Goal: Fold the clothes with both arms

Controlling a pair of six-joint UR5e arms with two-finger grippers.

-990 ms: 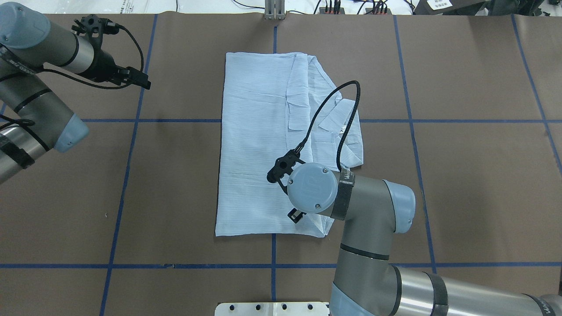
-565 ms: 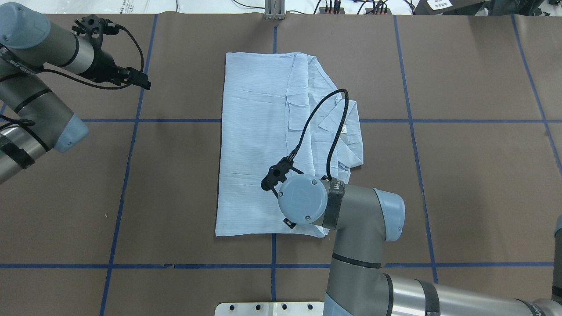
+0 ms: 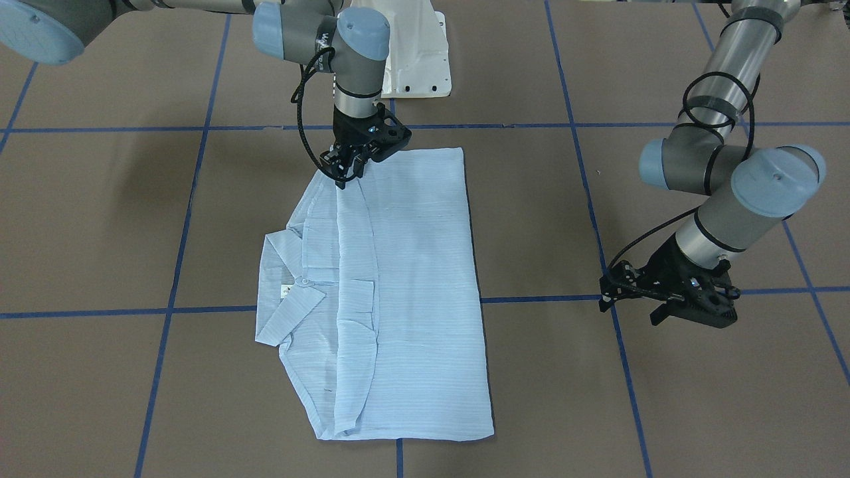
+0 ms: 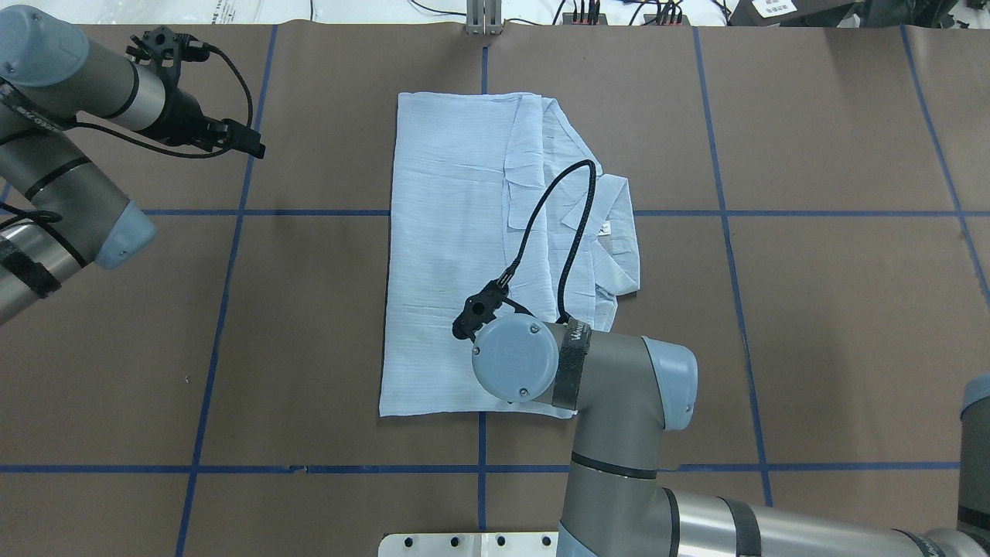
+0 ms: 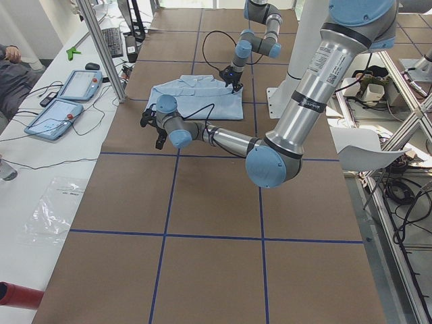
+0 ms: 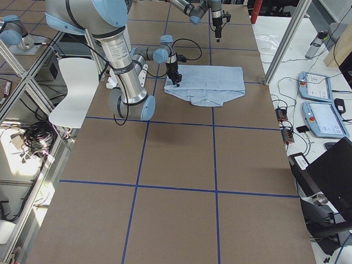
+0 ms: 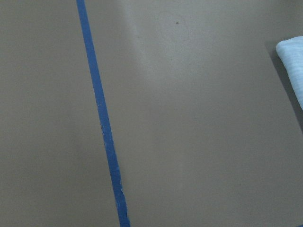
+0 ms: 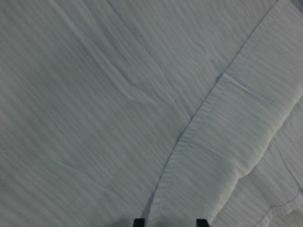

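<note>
The pale blue striped shirt (image 3: pixel 412 279) lies folded lengthwise in the middle of the brown table (image 3: pixel 664 411). Its collar and a folded sleeve lie on its right side in the overhead view (image 4: pixel 448 232). My right gripper (image 3: pixel 343 176) points down at the shirt's hem nearest the robot, hidden under the wrist in the overhead view. In the right wrist view the fingertips (image 8: pixel 138 221) stand apart just over a stitched edge of the shirt (image 8: pixel 118 94), so it is open. My left gripper (image 4: pixel 251 145) hovers off to the shirt's left, apart from it, and looks open and empty (image 3: pixel 604 292).
Blue tape lines (image 4: pixel 232 213) divide the table into squares. The white mounting pedestal (image 3: pixel 412 60) stands at the robot's edge behind the shirt. The left wrist view shows bare table, a tape line and a corner of the shirt (image 7: pixel 291 59).
My right wrist has moved only a little towards the robot and left, still over the shirt's near part. The left arm and the shirt have not moved.
</note>
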